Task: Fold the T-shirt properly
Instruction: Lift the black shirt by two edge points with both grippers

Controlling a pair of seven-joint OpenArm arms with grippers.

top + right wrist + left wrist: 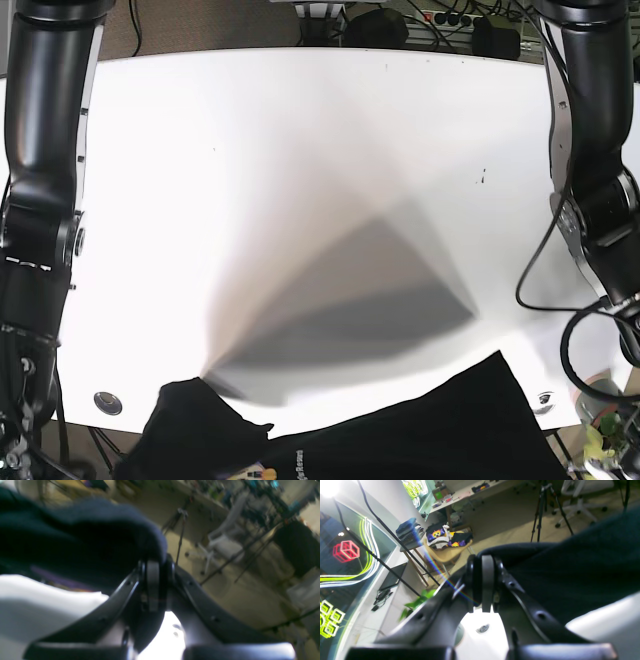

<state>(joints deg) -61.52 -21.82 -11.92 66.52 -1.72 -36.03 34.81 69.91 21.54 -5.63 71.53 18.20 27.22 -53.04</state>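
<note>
Up close from the left wrist camera, the left gripper (487, 580) is clamped tight on a fold of the dark navy cotton T-shirt (582, 567), cloth bunched between its black fingers. The right wrist view, blurred, shows the same on the other side: the right gripper (153, 572) pinching a rounded edge of the shirt (75, 542). From the base camera neither gripper shows, only two black arms, one at each side, while the one shirt (400, 440) hangs at the near edge of the white table (300, 150), which carries a broad grey shadow (370, 300).
</note>
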